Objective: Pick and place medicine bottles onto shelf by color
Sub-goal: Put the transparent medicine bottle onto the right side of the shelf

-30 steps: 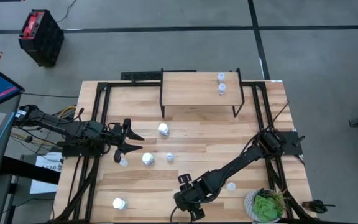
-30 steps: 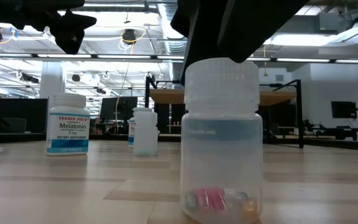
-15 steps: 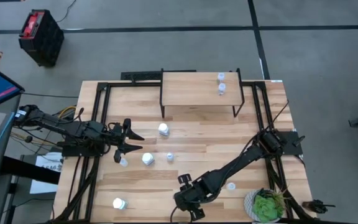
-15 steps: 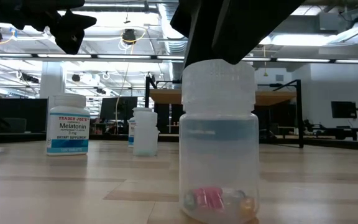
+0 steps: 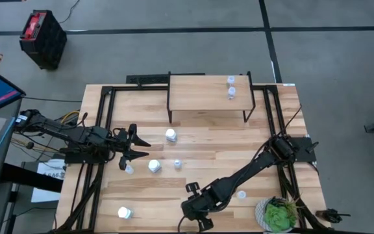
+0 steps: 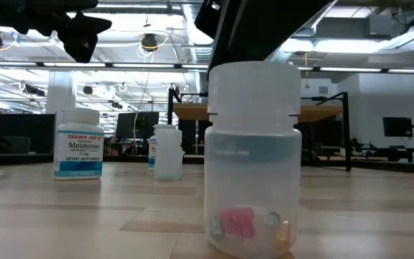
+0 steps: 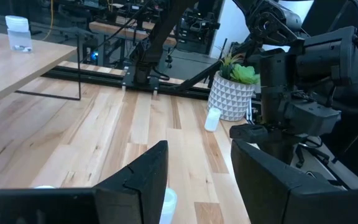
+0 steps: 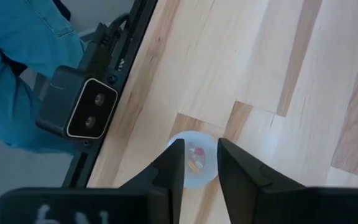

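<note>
Grey floor around wooden table [image 5: 206, 149]; right end effector [image 8: 197, 163] pinching translucent bottle [image 6: 251, 158], left end effector [image 5: 137, 149] spread

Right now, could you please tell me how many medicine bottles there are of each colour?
White medicine bottles: 3
Translucent medicine bottles: 6 (two on the shelf, one at the right gripper)
Total: 9
</note>
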